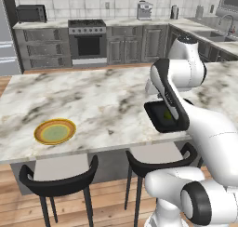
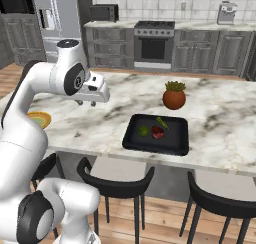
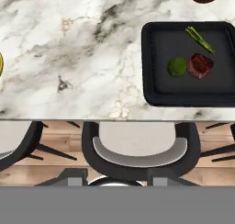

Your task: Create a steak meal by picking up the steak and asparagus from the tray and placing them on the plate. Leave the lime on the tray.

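Pincer [image 2: 86,103] hangs above the bench [image 2: 220,118], left of the tray [image 2: 170,147], gripping nothing; whether its fingers stand apart or together I cannot tell.

Left base view: the plate [image 1: 55,131] lies near the bench's front edge towards its left end, and the tray's left part peeks out beside the arm at the front edge.

Right base view: on the tray the lime [image 2: 144,131] lies left, the steak [image 2: 158,132] just beside it, and the asparagus [image 2: 162,122] behind both. A plant pot [image 2: 174,96] stands behind the tray.

Hand view: the steak touches the lime, and the asparagus lies slanted near the tray's far rim. Three stools [image 3: 137,149] stand under the bench's front edge.
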